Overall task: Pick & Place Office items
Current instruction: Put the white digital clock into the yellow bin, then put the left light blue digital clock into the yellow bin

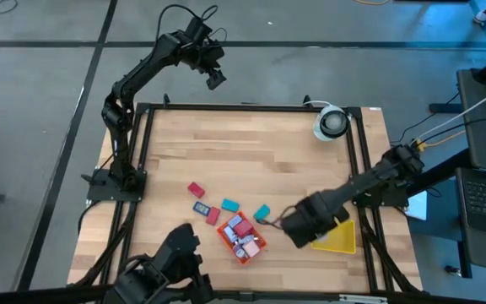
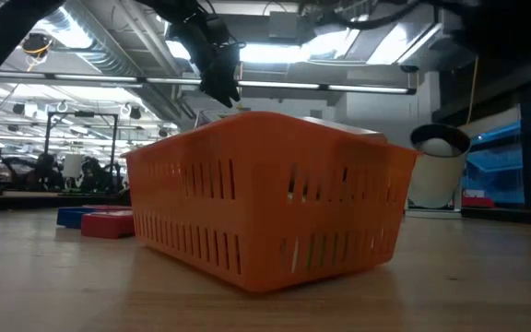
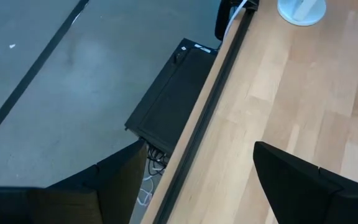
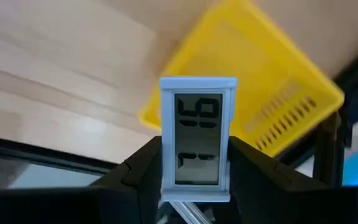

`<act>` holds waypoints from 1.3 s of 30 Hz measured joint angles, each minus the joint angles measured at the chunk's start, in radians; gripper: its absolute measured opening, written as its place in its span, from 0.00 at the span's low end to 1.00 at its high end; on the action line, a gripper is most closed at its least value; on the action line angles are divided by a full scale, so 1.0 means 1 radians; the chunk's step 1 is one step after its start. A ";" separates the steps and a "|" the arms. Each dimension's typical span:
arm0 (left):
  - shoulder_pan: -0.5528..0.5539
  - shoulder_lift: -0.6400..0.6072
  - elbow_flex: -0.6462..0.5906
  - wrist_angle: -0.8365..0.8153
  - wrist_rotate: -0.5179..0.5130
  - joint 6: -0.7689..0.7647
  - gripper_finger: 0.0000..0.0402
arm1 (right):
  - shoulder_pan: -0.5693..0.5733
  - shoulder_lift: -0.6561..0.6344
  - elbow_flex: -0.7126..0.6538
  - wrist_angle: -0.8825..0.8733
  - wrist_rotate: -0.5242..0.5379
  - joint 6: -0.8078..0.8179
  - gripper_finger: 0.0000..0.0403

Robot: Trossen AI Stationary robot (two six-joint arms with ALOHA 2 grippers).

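Observation:
Small office items lie on the table near the middle: a red piece point(image 1: 196, 189), a blue one point(image 1: 201, 207), another red point(image 1: 213, 215) and two teal ones point(image 1: 230, 204) point(image 1: 262, 211). Several more sit in the orange tray point(image 1: 251, 251), which fills the low view point(image 2: 265, 203). My right gripper point(image 1: 281, 221) hovers between the orange tray and the yellow tray point(image 1: 337, 239), shut on a small pale-blue display piece point(image 4: 197, 140). My left gripper point(image 1: 216, 80) is raised beyond the table's far edge, and its fingers stand wide open point(image 3: 197, 165). My right gripper pinches the display piece's lower half point(image 4: 197, 177) between its two fingers, one on each long side edge. The piece stands upright out of the fingers, screen toward the wrist camera. It is lifted clear, with the yellow tray point(image 4: 260, 93) and table behind it.
A white round cup-like thing point(image 1: 331, 122) stands near the table's far right corner and shows at the right of the low view point(image 2: 439, 166). A dark frame rail point(image 1: 251, 107) rims the table. Bare wood spans the table's far half point(image 1: 251, 152).

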 joint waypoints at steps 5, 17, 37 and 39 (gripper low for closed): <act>-0.003 0.000 0.000 0.004 0.000 0.000 0.73 | 0.051 0.000 -0.070 0.032 -0.025 0.078 0.40; -0.004 0.000 0.000 0.004 -0.001 -0.008 0.73 | 0.069 0.000 -0.159 0.070 -0.029 0.052 0.55; -0.004 0.000 0.000 0.004 0.019 -0.007 0.73 | 0.047 -0.002 -0.173 0.045 0.012 0.006 0.70; -0.004 0.000 0.000 0.004 0.019 -0.008 0.73 | 0.027 -0.001 -0.199 0.036 -0.027 -0.022 0.70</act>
